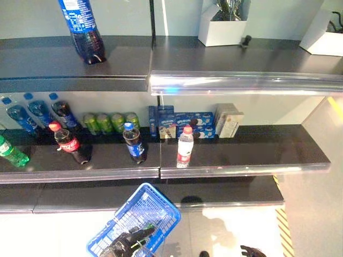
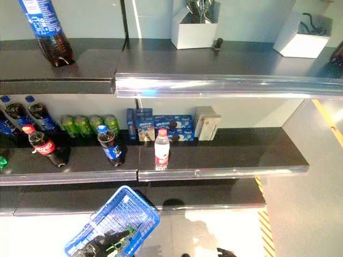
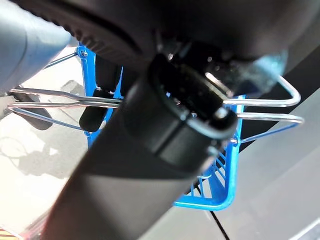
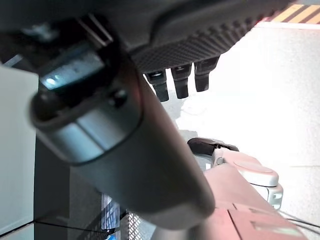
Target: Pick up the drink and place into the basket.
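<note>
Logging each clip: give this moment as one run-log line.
left hand: shut on blue basket handle | right hand: low, empty | drinks on shelf: untouched

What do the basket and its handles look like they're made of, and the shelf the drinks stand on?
Basket: apparently blue plastic, moulded as an open grid. Handles: thin bare metal wire, shiny, gripped by the left hand. Shelf: dark, glossy surface that mirrors the bottles, likely coated metal or laminate, with a reflective silver front strip.
</note>
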You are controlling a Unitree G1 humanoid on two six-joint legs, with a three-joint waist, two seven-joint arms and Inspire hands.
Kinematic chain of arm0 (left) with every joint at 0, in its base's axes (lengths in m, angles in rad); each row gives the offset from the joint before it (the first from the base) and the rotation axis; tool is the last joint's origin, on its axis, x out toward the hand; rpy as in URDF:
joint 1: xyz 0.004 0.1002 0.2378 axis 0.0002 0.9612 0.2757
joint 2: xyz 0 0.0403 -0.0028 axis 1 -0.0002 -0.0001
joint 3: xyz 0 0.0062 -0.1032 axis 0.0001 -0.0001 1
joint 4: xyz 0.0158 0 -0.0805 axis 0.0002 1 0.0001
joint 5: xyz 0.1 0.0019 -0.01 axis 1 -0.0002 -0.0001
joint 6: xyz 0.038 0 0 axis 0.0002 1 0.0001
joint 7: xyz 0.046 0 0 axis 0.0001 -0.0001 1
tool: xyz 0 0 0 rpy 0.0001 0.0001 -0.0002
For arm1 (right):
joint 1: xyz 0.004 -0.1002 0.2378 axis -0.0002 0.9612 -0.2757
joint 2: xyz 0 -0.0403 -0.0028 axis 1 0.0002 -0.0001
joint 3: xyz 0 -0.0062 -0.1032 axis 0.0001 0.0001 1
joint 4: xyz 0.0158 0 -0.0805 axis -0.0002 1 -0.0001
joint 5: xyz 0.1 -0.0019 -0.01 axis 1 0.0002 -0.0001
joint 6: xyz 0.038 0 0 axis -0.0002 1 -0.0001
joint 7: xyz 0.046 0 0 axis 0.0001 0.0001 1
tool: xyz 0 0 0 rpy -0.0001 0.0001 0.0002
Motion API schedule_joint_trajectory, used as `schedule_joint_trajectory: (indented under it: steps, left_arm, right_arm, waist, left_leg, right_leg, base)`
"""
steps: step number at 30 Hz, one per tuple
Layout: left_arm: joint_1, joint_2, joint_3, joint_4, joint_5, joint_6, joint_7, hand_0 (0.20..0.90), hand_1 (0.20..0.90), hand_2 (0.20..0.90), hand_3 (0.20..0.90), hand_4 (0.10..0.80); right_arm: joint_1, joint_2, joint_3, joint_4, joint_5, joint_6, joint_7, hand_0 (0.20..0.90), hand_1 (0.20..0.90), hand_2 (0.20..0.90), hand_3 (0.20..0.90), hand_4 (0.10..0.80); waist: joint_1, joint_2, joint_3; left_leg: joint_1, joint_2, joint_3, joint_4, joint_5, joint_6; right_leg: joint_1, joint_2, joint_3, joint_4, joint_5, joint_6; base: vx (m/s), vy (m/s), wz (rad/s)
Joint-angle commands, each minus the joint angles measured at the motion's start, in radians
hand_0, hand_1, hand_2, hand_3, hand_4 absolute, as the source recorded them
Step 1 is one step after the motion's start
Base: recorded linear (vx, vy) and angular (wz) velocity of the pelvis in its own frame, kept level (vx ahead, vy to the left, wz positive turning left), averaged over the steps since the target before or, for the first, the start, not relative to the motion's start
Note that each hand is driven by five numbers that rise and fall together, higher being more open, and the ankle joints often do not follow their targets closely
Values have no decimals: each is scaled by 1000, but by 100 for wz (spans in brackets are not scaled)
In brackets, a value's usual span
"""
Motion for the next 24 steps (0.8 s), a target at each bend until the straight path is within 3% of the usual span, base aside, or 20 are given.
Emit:
schedule_joint_trajectory:
  steps: [1, 3, 5, 9, 14, 24]
  left_arm:
    - [-22, 66, -26, -38, 29, -36, -34, 300, 300, 300, 200, 100]
    - [-29, 51, -37, -39, 48, -34, -45, 300, 300, 300, 200, 100]
    - [-33, 37, -39, -39, 21, -40, -52, 300, 300, 300, 200, 100]
    - [-55, 39, -47, -22, 26, -26, -56, 300, 300, 300, 200, 100]
    - [-41, 86, -9, 10, 29, -31, -64, 300, 300, 300, 200, 100]
    - [-28, 95, 11, 10, 25, -40, -47, 300, 300, 300, 200, 100]
  right_arm:
    - [-48, -45, -7, 17, 17, 14, -41, 900, 900, 900, 900, 800]
    - [-51, -63, -19, 12, 27, 21, -50, 900, 900, 900, 900, 800]
    - [-67, -82, -21, 11, 7, 21, -50, 900, 900, 900, 900, 800]
    - [-59, -84, -42, 45, 38, 9, -74, 900, 900, 900, 900, 800]
    - [-38, -54, -51, 69, -1, -33, -22, 900, 900, 900, 900, 800]
    - [-53, -43, -42, 44, 21, 6, -17, 900, 900, 900, 900, 800]
  waist:
    - [31, 20, 22]
    - [27, 9, 29]
    - [17, -1, 27]
    - [6, 24, 29]
    - [22, 1, 12]
    - [37, -9, -8]
  left_leg:
    - [-64, 2, 147, 24, 23, -4]
    - [-93, 18, 154, 107, 8, -12]
    - [-87, 2, 155, 160, -45, 8]
    - [-48, 8, 166, 61, -19, 6]
    - [4, -3, 172, 3, -34, 17]
    - [10, -6, 186, -2, -50, 23]
  right_leg:
    - [-53, -1, -22, 120, -77, 7]
    - [-49, -27, -44, 112, -65, 1]
    - [-74, -55, -44, 119, -52, 1]
    - [-85, -60, -45, 169, -67, 24]
    - [-70, -61, -60, 126, -30, 65]
    - [-45, -62, -70, 76, -23, 65]
  base:
    - [-136, 106, 31]
    - [-165, 177, 59]
    - [-138, 249, 59]
    - [25, 217, 29]
    - [46, 26, 2]
    - [0, 0, 0]
